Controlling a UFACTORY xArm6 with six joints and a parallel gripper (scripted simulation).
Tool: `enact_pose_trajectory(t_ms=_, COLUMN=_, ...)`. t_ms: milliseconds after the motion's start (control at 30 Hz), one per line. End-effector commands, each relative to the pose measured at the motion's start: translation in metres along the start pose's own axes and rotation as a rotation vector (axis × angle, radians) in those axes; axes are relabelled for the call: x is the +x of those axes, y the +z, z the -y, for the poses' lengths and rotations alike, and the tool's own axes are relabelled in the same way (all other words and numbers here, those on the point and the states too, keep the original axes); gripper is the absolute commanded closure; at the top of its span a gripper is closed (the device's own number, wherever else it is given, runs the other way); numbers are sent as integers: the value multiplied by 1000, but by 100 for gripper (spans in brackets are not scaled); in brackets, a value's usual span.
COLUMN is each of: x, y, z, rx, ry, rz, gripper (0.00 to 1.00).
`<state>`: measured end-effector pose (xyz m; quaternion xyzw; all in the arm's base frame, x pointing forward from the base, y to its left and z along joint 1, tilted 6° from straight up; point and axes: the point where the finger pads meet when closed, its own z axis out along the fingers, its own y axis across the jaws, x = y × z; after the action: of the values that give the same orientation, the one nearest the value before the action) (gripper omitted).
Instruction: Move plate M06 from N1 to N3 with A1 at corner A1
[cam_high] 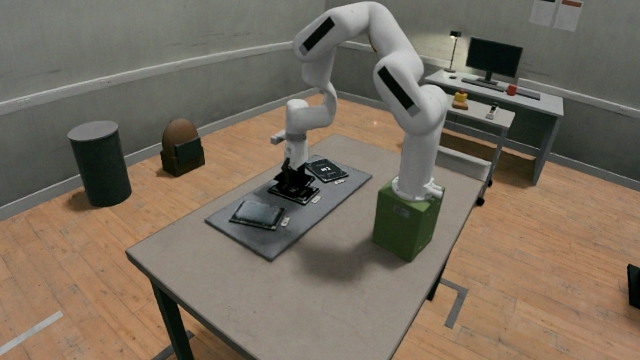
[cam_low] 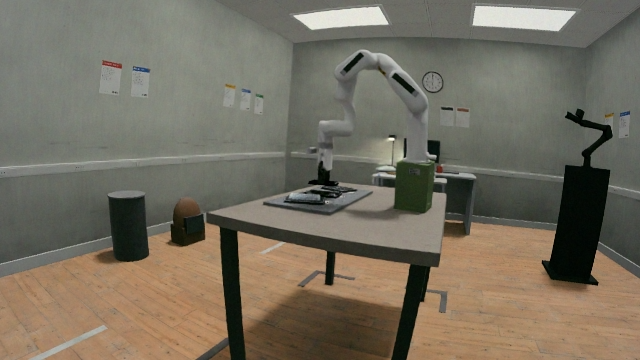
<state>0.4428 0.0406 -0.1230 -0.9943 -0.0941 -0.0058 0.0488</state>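
Observation:
A dark grey deck [cam_high: 290, 207] on the table carries three nests in a row. The far nest holds a black plate with a white label [cam_high: 326, 170]. The middle nest holds a dark plate [cam_high: 295, 193]. The near nest [cam_high: 257, 214] shows a greyish tray with a raised rim. My gripper [cam_high: 292, 176] points down and is shut on a black plate, held level just above the middle nest, close to the plate there; I cannot tell if they touch. The labels are too small to read. In the exterior view the gripper [cam_low: 323, 181] is low over the deck [cam_low: 320, 199].
Small white signs [cam_high: 285, 221] [cam_high: 316, 199] [cam_high: 340, 182] lie on the deck beside the nests. The arm's green base block [cam_high: 406, 220] stands at the table's right. A black cylinder [cam_high: 100, 162] and a brown object [cam_high: 181, 147] stand on the floor to the left.

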Motion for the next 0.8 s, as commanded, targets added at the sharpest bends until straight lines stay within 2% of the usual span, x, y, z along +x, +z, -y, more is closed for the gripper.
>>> enact_pose_trajectory(t_ms=0, x=2, y=6, z=0, rx=1, ry=0, rz=-5, gripper=100)
enact_pose_trajectory(t_ms=367, x=2, y=25, z=0, rx=1, ry=0, rz=-5, gripper=100)
enact_pose_trajectory(t_ms=767, x=2, y=25, z=0, rx=1, ry=0, rz=-5, gripper=100)
